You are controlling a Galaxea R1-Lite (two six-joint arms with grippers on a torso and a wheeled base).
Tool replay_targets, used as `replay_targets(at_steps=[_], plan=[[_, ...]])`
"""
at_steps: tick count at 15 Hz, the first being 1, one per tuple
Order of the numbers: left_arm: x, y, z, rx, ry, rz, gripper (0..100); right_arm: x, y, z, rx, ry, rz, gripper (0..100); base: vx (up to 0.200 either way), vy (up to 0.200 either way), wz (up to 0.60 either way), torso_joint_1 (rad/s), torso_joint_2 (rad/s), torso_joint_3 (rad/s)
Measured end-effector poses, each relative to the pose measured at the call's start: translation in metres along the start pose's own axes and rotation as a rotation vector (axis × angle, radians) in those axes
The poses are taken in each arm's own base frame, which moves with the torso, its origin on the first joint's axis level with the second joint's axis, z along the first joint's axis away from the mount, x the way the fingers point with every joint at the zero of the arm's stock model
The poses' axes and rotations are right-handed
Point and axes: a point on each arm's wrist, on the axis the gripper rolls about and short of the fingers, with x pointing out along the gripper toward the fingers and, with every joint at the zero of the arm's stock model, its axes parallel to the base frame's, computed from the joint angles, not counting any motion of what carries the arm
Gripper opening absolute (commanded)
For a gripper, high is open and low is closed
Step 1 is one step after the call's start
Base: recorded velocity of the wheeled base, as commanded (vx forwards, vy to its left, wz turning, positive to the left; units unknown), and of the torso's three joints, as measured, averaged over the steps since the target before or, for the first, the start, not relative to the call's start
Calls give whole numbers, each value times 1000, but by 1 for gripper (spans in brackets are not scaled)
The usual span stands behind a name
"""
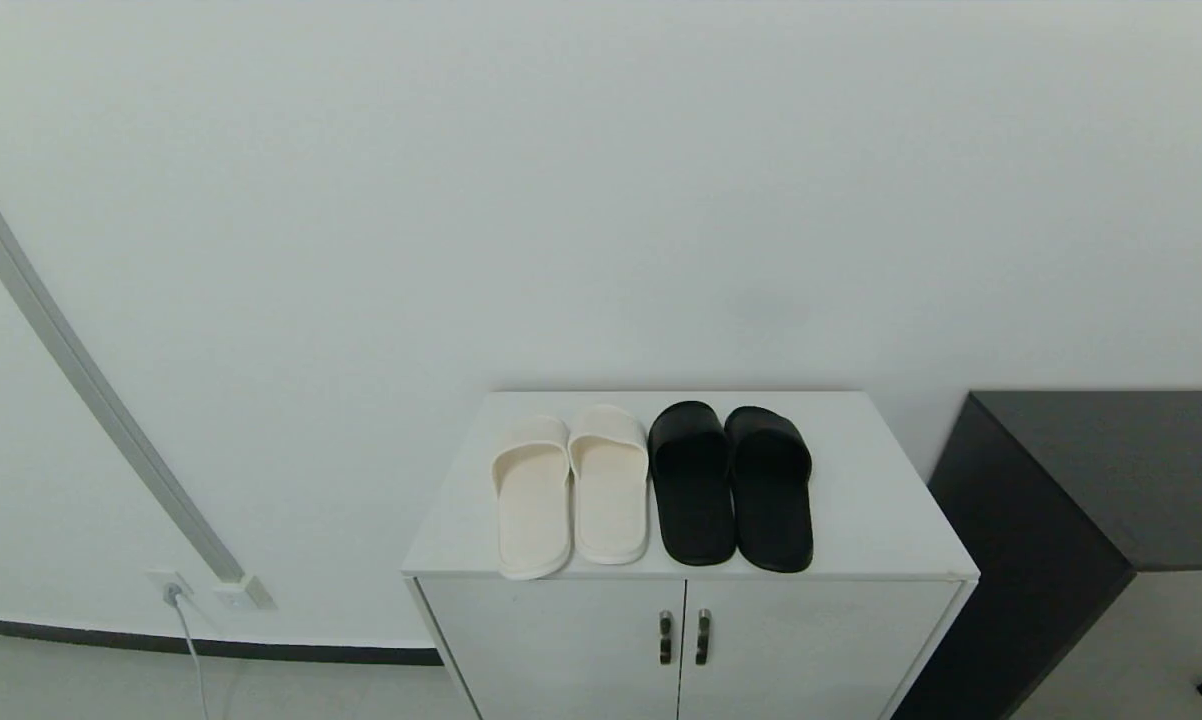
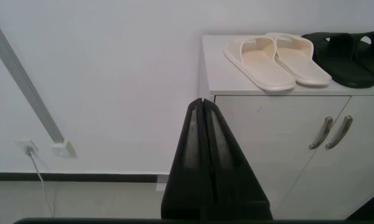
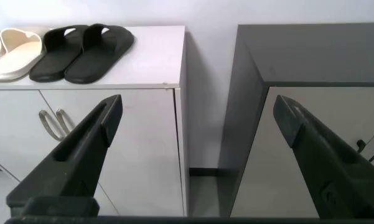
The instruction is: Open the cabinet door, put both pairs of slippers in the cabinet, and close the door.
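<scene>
Atop the closed cabinet [image 1: 561,640] sit white slippers [image 1: 533,510] and black slippers [image 1: 696,495]; nothing started; left claw [image 2: 203,102] pressed together, right claw [image 3: 198,106] spread.

Head view above, wrist views low, sharing cabinet [image 1: 886,500]

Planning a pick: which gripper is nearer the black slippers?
Right: right gripper faces the cabinet's right edge below the black slippers; left gripper faces its left edge, below white slippers.
</scene>
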Motion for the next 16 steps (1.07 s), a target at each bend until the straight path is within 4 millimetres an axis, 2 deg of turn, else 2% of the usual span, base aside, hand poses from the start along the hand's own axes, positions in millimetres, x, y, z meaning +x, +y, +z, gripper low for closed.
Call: replay_targets(at_steps=[6, 9, 13, 16], plan=[[0, 0, 0, 2, 0, -1, 0, -1, 0, 6, -41, -15, 2, 100, 0, 0, 0, 0, 0, 0], [0, 0, 0, 1, 0, -1, 0, -1, 0, 49, -25, -38, 64, 100, 0, 0, 0, 0, 0, 0], [0, 0, 0, 2, 0, -1, 0, 33, 3, 63, -15, 185, 216, 100, 0, 0, 0, 0, 0, 0], [0, 0, 0, 2, 0, -1, 0, 72, 8, 73, 24, 278, 321, 100, 0, 0, 0, 0, 0, 0]])
